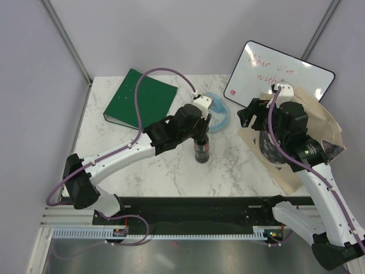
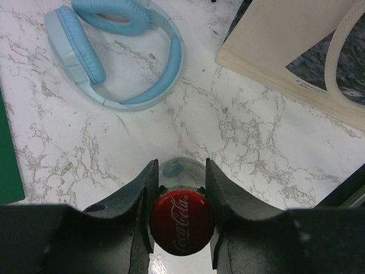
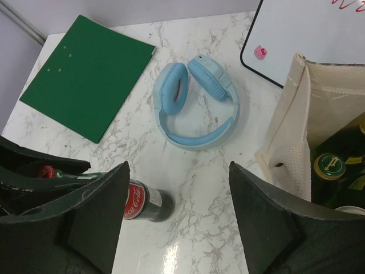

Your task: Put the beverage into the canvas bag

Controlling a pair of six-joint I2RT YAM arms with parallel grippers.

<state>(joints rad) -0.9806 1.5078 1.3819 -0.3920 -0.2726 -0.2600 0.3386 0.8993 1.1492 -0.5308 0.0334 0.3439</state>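
The white marble-patterned worktop carries everything. At its right side stands the boxy tan canvas bag, which the right arm largely covers in the top view. Only the right wrist view looks into its open mouth, where a green glass bottle with a green and gold cap already stands inside. The left wrist view catches only the bag's outer wall and a dark printed patch.

Behind the bag, at the far right, leans a white board with red writing. A flat green binder lies at the far left. Light blue over-ear headphones lie between binder and board.

The dark cola bottle with a red cap stands upright near the middle of the worktop, well left of the bag and outside it. The left end effector is clamped on the bottle's top. The left wrist view shows both fingers pressed against the red cap, a contact hidden in the top view.

The right end effector is spread wide and grips nothing. It hangs by the bag's left edge, with the bottle below its left finger.
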